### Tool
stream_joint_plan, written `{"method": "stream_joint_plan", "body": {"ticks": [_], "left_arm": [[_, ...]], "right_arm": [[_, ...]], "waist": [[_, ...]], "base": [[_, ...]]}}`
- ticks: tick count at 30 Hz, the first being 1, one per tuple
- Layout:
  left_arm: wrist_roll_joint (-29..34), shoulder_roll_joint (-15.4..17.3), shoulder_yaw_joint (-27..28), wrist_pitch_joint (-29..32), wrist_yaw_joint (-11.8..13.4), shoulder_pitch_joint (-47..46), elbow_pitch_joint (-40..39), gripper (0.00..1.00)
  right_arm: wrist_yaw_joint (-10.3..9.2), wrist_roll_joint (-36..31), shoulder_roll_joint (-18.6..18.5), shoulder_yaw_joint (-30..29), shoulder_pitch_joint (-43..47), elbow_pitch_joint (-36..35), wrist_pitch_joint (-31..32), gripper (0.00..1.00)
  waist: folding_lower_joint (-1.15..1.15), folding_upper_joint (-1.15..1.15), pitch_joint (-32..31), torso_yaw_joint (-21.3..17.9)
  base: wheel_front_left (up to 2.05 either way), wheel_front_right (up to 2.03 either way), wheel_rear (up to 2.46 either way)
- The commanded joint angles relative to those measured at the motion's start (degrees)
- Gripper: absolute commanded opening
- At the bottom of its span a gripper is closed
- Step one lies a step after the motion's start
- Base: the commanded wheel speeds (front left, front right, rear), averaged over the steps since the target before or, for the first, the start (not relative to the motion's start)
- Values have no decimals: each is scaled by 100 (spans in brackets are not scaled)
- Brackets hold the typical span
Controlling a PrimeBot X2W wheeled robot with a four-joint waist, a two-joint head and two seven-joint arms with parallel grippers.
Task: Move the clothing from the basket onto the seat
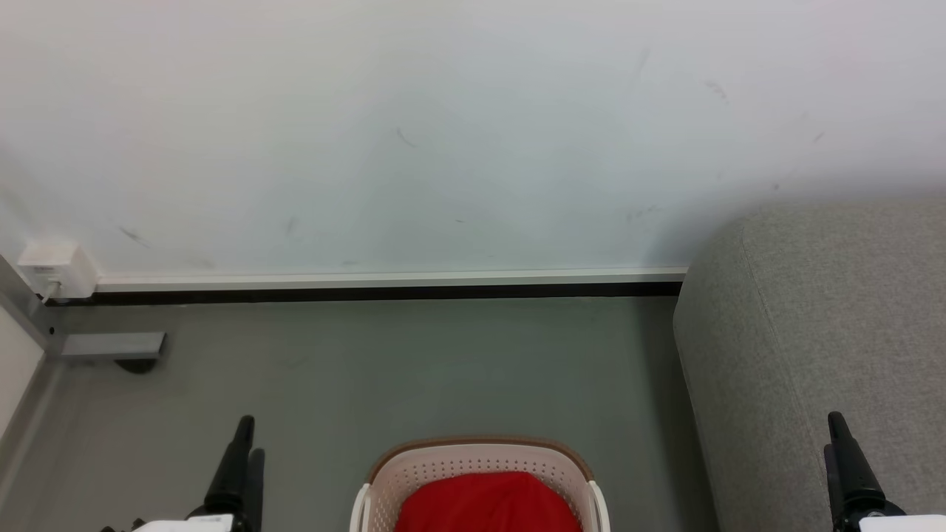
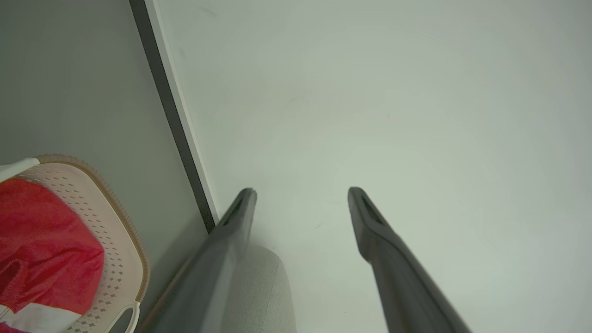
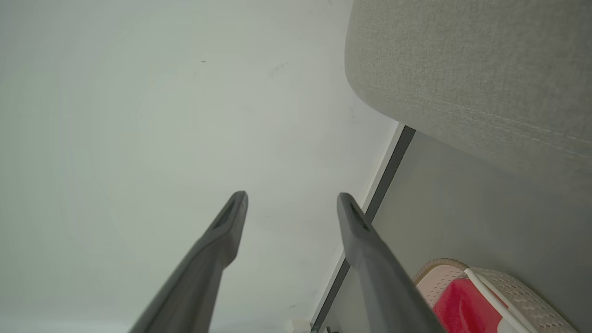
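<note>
Inspecting, we found clothing [image 1: 488, 504] at four o'clock from the nearer left gripper [image 1: 250, 437]; it and the right gripper [image 1: 833, 432] stood wide.

The left gripper [image 1: 250, 442] and the right gripper [image 1: 834, 436] are each showing two long, matt black fingers [image 2: 384, 249], tapering from a thick base to a narrow rounded tip. Close up, every finger is looking smooth and dark grey, with a slim elongated recess [image 3: 358, 217] running just below its tip. White wrist casings [image 1: 905, 523] are peeking out beneath the black finger bases.
</note>
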Motion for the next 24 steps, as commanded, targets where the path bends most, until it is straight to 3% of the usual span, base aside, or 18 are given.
{"method": "stream_joint_plan", "body": {"ticks": [1, 24], "left_arm": [[268, 26, -19, -73, 65, -157, -64, 100], [2564, 43, -562, -588, 790, -251, -82, 100]], "right_arm": [[-1, -343, -102, -5, -56, -147, -85, 100], [-3, -3611, -32, -46, 50, -419, -596, 100]], "waist": [[0, 0, 1, 4], [0, 0, 10, 29]], "base": [[0, 0, 0], [0, 0, 0]]}}
